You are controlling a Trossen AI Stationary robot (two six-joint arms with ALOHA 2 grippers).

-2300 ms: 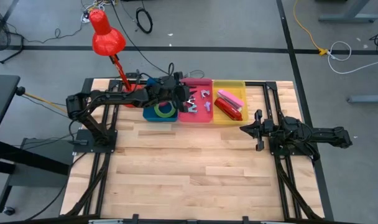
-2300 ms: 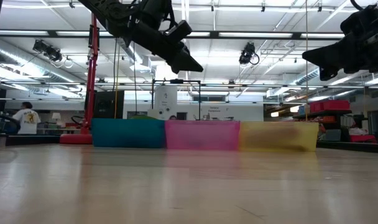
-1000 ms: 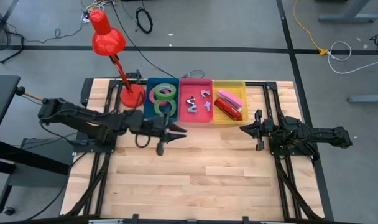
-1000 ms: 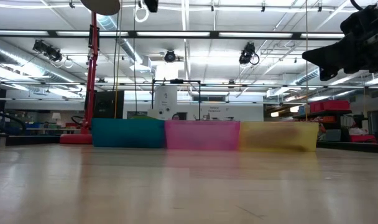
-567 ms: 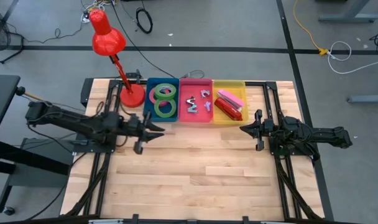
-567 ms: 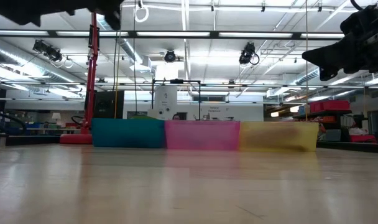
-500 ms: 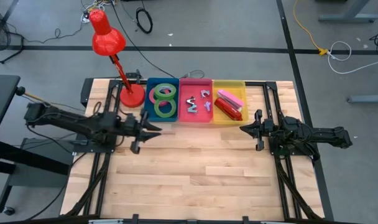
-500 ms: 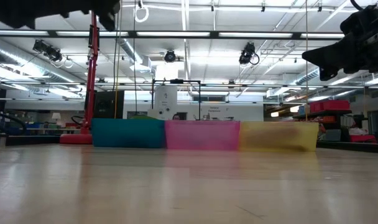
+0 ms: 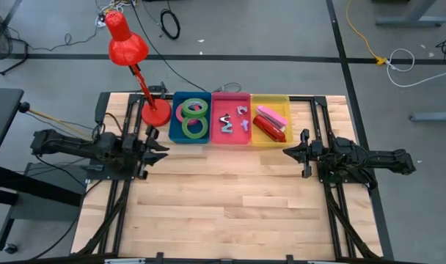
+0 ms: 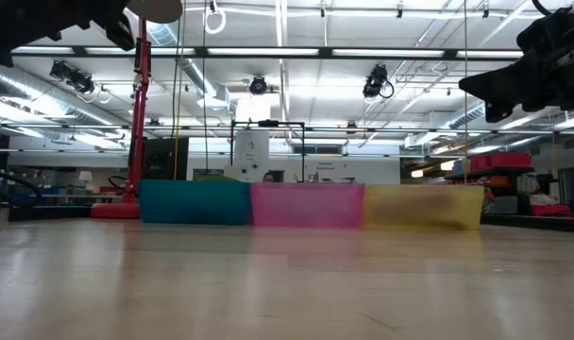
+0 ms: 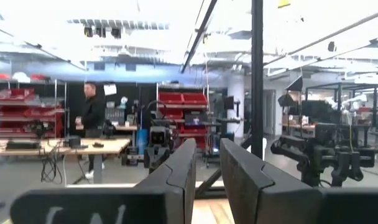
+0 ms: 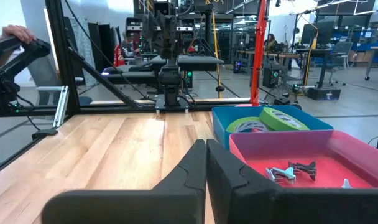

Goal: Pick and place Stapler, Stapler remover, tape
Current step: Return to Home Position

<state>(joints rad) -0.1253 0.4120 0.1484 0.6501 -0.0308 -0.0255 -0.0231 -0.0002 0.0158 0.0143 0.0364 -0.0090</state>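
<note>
Wood table [image 9: 223, 198]; blue bin [image 9: 175, 110], pink bin [image 9: 230, 103], yellow bin [image 9: 282, 100] abreast, far edge; lamp base [image 9: 155, 115] perhaps touching blue.

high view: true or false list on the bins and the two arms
1. All three tape rolls lie in the blue bin. True.
2. The staplers lie in the red bin. False: in the yellow bin; the red one holds staple removers.
3. The jaws of the right arm grip a stapler. False: shut on nothing, at the right of the table.
4. The red lamp stands beside the blue bin. True.
5. The left arm reaches over the bins. False: it sits at the table's left side.
</note>
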